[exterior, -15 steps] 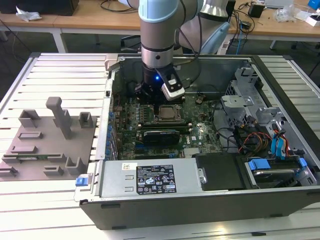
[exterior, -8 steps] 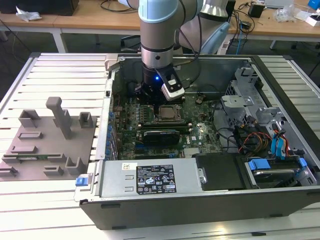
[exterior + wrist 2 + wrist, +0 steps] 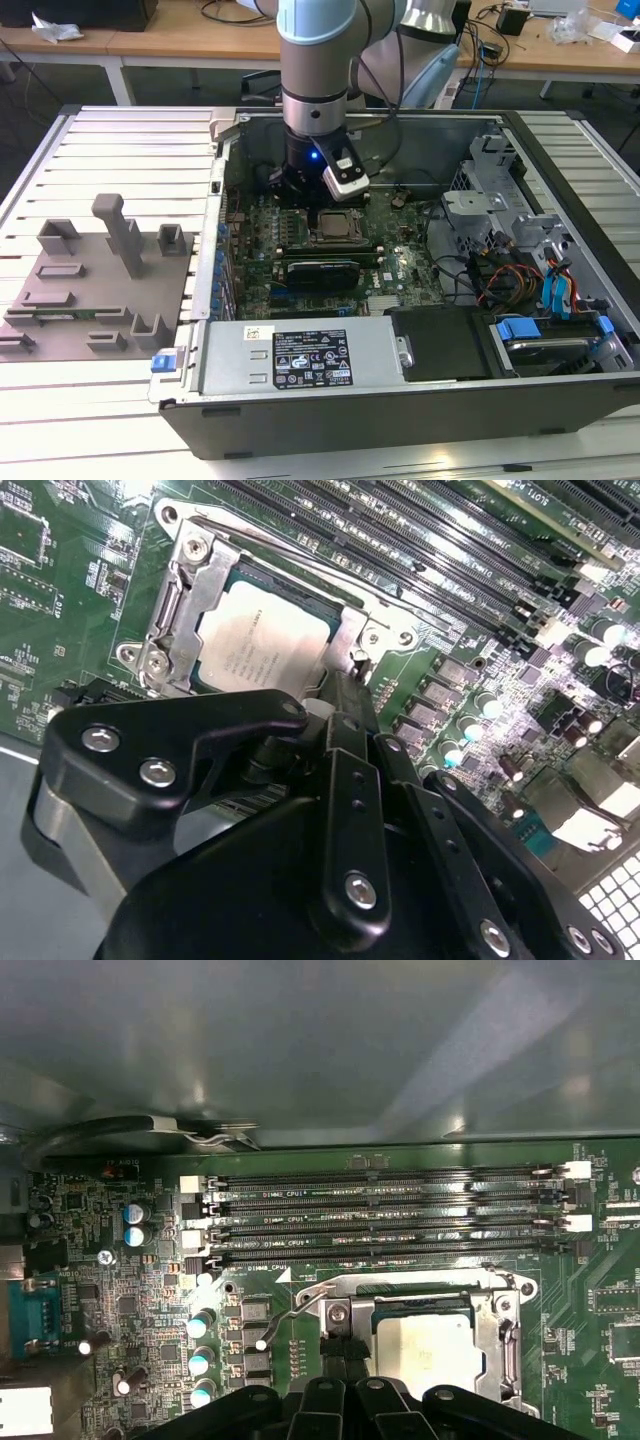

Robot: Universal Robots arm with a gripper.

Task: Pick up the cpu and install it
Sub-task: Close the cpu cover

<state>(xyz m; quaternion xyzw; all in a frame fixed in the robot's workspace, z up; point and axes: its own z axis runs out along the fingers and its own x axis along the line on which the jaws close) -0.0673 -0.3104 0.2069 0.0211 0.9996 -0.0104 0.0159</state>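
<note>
The cpu lies flat in its socket on the green motherboard inside the open computer case, pale metal top up. In both wrist views the cpu sits inside the metal socket frame. My gripper hangs low over the board, at the socket's edge on the exterior view's left. Its black fingers stand close together beside the frame, near the thin lever, with nothing between them.
A long black expansion card lies just in front of the socket. Empty memory slots run behind it. The power supply and drive cage crowd the case. A grey fixture plate rests on the table at the exterior view's left.
</note>
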